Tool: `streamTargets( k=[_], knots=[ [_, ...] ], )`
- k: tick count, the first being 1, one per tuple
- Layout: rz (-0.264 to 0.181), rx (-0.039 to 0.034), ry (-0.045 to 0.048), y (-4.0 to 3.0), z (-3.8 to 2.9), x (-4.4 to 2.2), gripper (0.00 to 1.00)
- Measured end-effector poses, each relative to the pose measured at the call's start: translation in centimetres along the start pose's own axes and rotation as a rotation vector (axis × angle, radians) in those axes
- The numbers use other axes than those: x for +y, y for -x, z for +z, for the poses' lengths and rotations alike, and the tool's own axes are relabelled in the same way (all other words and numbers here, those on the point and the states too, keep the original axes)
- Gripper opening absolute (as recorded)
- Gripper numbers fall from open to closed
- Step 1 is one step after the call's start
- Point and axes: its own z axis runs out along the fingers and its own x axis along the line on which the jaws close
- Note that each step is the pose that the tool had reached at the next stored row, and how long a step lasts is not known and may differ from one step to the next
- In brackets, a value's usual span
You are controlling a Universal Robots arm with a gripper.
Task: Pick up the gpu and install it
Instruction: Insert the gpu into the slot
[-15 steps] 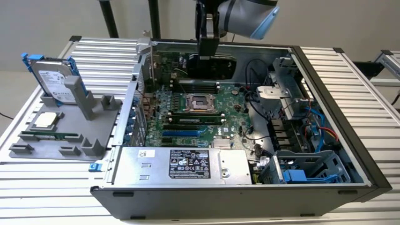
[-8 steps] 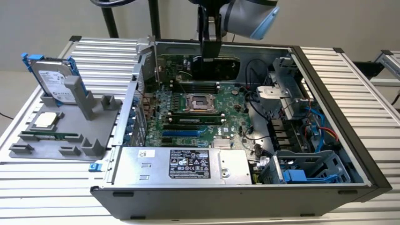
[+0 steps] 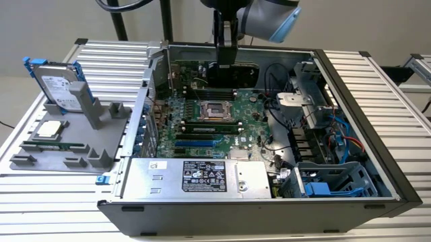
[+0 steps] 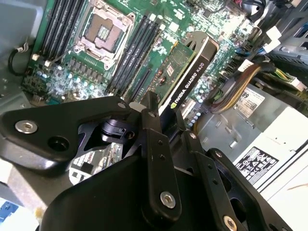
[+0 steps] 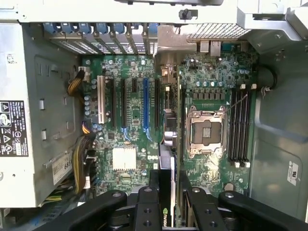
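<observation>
My gripper (image 4: 166, 126) is shut on the gpu (image 4: 185, 72), a green card with a black cooler, held on edge between the two black fingers (image 5: 153, 185). In the exterior view the gripper (image 3: 227, 58) hangs above the open computer case (image 3: 377, 131), with the gpu (image 3: 232, 76) below it. The card (image 5: 168, 139) hovers above the green motherboard (image 5: 211, 82), between the blue expansion slot (image 5: 145, 103) and the empty processor socket (image 5: 206, 131). I cannot tell whether its lower edge touches a slot.
A silver power supply (image 3: 195, 176) fills the case's near side. Cables (image 3: 336, 136) and a drive cage (image 3: 330, 181) crowd the exterior view's right. Outside, a grey fixture (image 3: 40, 161) holds a hard drive with blue rails (image 3: 57, 85), a processor chip (image 3: 48, 129) and a memory stick (image 3: 54, 146).
</observation>
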Motion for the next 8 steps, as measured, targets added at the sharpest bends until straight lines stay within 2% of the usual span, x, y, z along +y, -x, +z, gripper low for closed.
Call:
streamTargets(
  k=[8],
  knots=[
    [0.001,0.0002,0.0000,0.01,0.05,0.00,0.00]
  ],
)
